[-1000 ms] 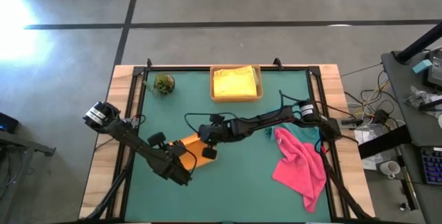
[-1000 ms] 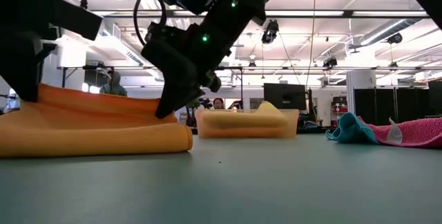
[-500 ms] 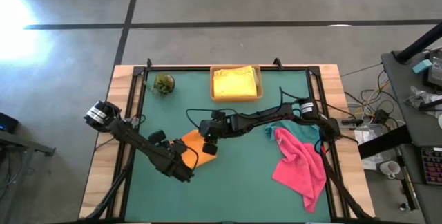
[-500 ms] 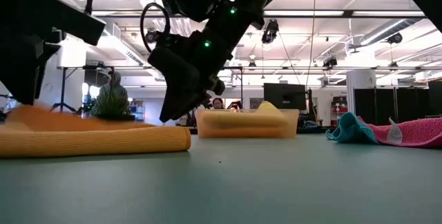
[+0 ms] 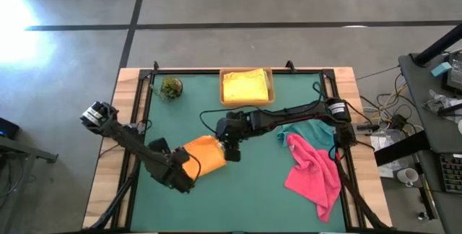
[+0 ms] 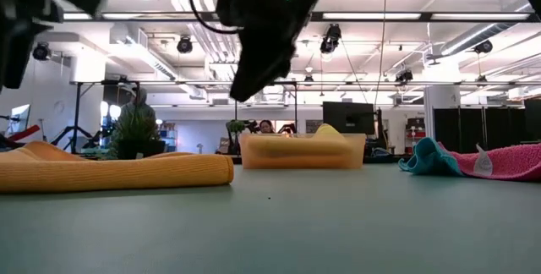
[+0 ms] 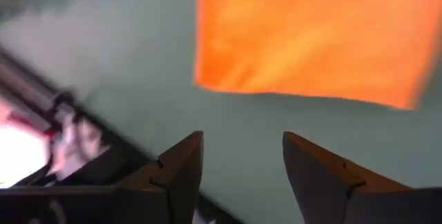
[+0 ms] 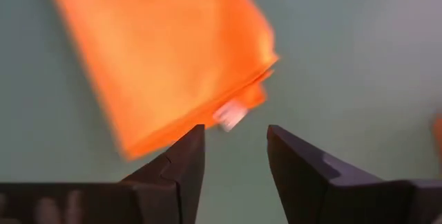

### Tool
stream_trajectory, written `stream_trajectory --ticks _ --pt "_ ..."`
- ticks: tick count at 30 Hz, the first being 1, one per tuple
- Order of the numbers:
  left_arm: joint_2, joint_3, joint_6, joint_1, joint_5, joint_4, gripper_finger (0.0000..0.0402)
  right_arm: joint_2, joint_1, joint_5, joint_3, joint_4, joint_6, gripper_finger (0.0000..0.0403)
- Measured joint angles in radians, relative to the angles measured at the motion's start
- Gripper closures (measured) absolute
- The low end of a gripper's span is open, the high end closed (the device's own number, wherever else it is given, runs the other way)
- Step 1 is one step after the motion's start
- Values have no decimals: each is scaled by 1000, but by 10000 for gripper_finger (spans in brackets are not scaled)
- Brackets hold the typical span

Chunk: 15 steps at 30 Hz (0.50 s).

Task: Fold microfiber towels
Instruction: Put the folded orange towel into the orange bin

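Observation:
A folded orange microfiber towel lies flat on the green table, left of the middle; in the low view this towel is a low flat stack. My left gripper hovers open above the towel's near-left corner. My right gripper hovers open above its right edge, where a small white label sticks out. A yellow towel lies in the tan tray. A pink towel lies crumpled at the right, partly over a teal towel.
A small green plant ball sits at the far left of the table. The tray stands at the far edge in the middle. Bare green tabletop stretches along the near edge between the orange towel and the pink one.
Both grippers have opened, let go of the orange towel and risen clear of it. The right one has also drawn back toward the table's right. The towel's upper layer, held raised a second ago, has dropped and now lies flat on the lower one.

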<state>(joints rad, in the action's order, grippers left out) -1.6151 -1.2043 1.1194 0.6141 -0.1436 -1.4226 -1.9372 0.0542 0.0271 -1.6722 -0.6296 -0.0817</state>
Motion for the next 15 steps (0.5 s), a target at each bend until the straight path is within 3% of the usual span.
stream_trajectory --ticks 3,8,15 --pt "23 -13 13 64 -51 110 218 18 4 -60 10 -59 28 262" --pt "14 -9 78 176 -174 307 218 20 30 -62 57 -74 42 269" --pt "-100 -4 72 245 -233 411 218 20 98 -64 145 36 136 267"
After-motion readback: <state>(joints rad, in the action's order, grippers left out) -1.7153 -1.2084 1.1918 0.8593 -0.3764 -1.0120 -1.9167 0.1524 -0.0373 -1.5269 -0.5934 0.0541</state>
